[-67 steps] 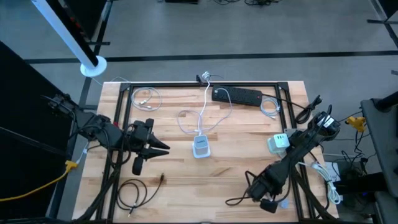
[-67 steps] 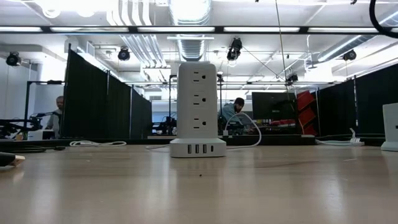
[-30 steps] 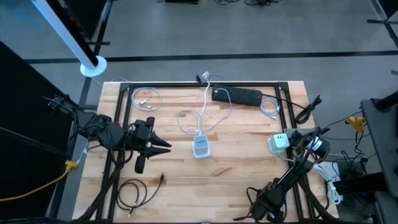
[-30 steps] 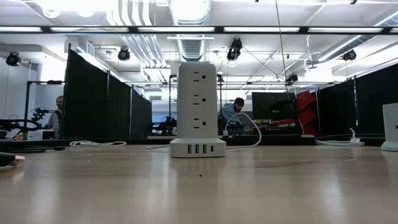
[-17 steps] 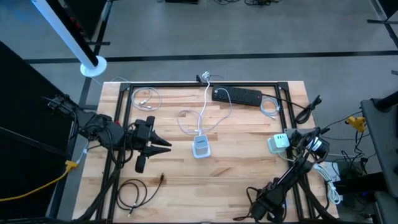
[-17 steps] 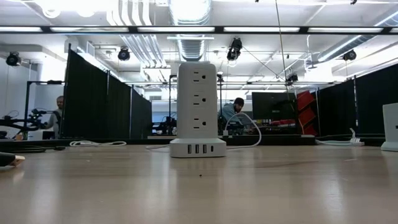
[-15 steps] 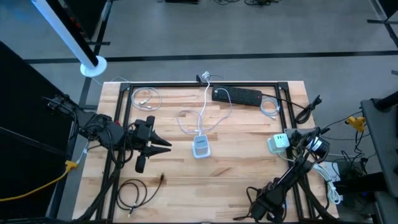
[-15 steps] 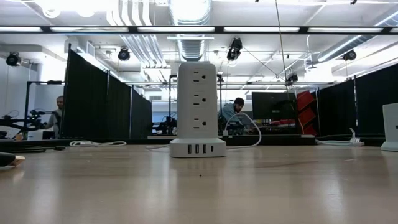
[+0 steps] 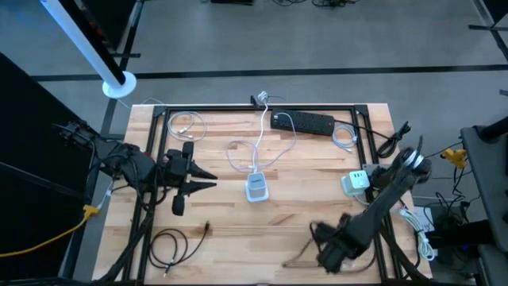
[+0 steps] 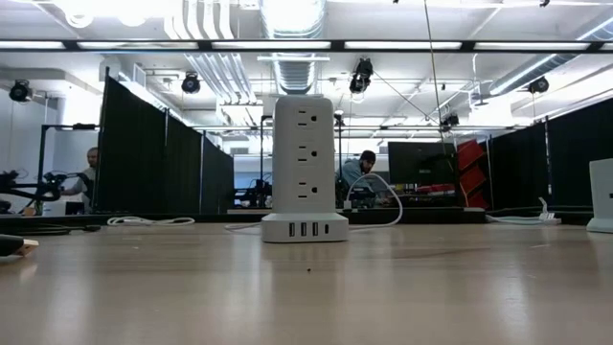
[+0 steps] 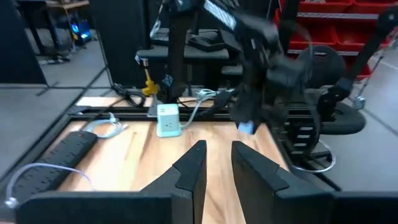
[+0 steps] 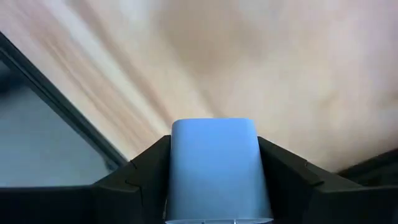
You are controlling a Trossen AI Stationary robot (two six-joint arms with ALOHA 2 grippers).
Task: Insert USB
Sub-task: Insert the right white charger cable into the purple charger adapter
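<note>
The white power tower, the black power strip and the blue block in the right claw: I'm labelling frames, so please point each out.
white power tower (image 10: 305, 158), low view, middle of its front face.
black power strip (image 9: 302, 122), high view, middle of its body.
blue block (image 12: 216, 168), right wrist view, middle of its face, between the right claw's fingers.

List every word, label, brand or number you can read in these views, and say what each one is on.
No text can be read in any view.
White power tower: outlets and USB ports only, no print that shows.
Black power strip: any marking is too small to read.
Pale blue block in the right hand: its face is blank.
Red bins: any labels are blurred.
</note>
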